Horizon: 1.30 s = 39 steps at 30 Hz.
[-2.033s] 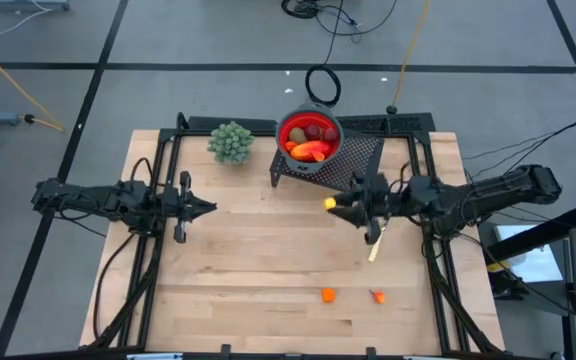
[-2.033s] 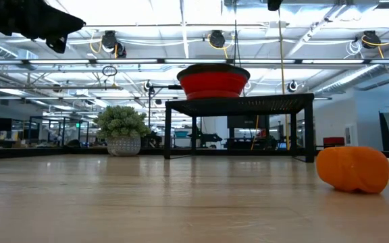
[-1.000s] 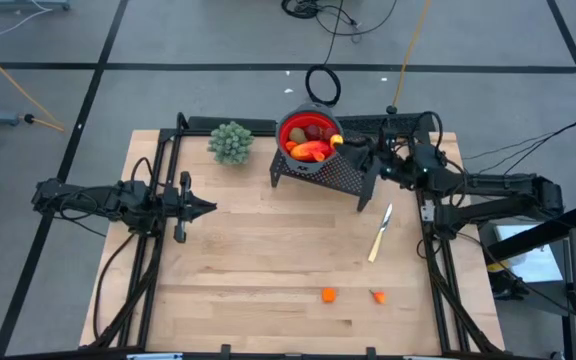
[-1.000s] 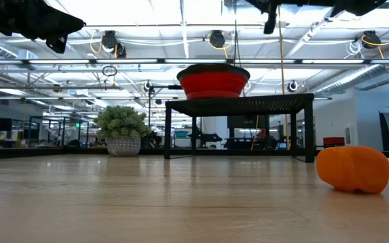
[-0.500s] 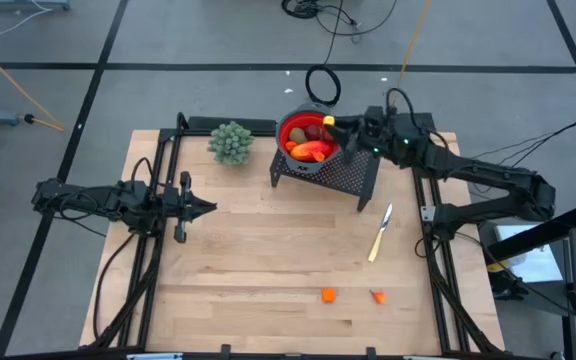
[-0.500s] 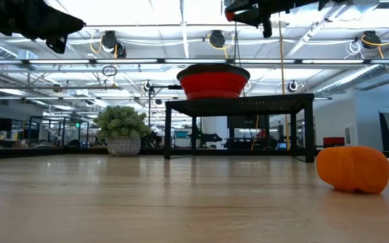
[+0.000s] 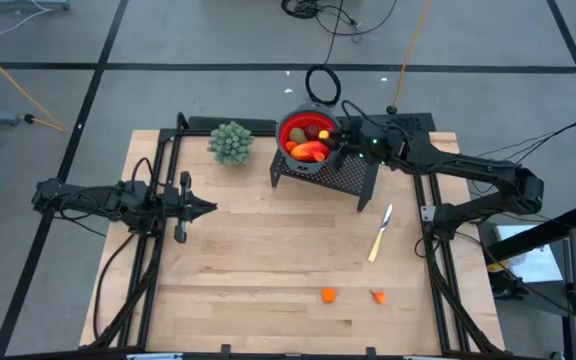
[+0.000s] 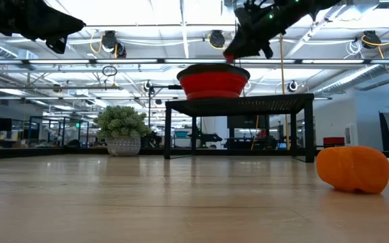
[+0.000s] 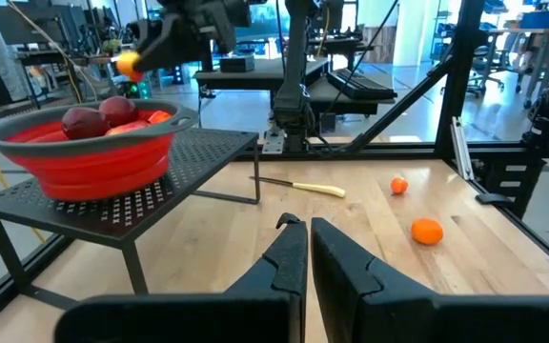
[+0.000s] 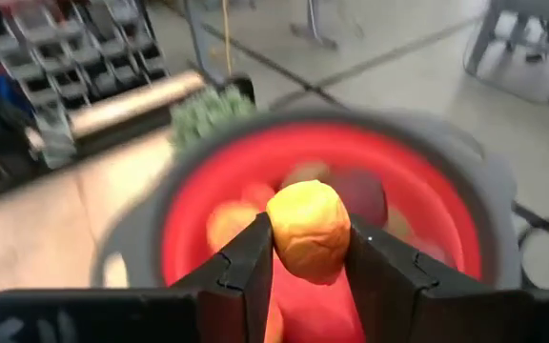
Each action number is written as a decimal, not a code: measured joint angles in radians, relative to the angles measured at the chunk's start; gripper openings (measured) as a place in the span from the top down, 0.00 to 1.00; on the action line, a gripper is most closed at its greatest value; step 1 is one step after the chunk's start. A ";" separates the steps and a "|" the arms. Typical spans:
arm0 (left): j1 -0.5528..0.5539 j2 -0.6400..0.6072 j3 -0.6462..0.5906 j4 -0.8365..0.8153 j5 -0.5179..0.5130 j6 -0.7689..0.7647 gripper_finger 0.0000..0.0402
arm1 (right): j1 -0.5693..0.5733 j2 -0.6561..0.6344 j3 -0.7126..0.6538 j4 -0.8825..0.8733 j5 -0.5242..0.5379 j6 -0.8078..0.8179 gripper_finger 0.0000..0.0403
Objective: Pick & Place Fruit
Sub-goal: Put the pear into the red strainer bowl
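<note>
My right gripper [image 10: 309, 250] is over the red bowl [image 7: 290, 127], shut on a small yellow-orange fruit piece [image 10: 308, 227]. The left wrist view shows it above the bowl's rim, with the piece [image 9: 128, 65] at its tip. The bowl stands on a black perforated stand [image 7: 353, 172] and holds red, olive and orange fruit [image 7: 309, 150]. Two small orange bits [image 7: 328, 295] [image 7: 377, 296] lie on the table near its near edge. My left gripper [image 7: 211, 208] waits shut over the table's left half. My right gripper pinches the yellow-orange piece [image 10: 305, 262] between its two fingers [image 10: 251, 257], one on each side of it. In the low view the fingers [image 8: 238, 46] slant down toward the bowl from its right side. The piece is lifted clear, above the fruit in the bowl.
A green bushy plant ball [image 7: 230, 142] sits left of the bowl near the far edge. A knife with a pale handle [image 7: 379, 234] lies right of centre. In the low view an orange piece [image 8: 352, 169] lies close by. Bare wood [image 7: 268, 250] fills the middle.
My right gripper, still shut on the yellow-orange piece, has moved from the stand's near side toward the bowl, and has then tipped nose down and sunk toward its rim. The left arm has kept still.
</note>
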 joint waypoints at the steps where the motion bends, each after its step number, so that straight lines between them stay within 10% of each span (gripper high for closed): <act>1: 0.000 0.000 0.000 0.000 0.000 0.000 0.95 | 0.000 0.000 0.000 -0.026 0.005 -0.003 0.72; 39: 0.000 0.000 0.000 -0.002 0.000 0.000 0.95 | 0.001 0.000 0.000 -0.133 0.000 -0.072 0.60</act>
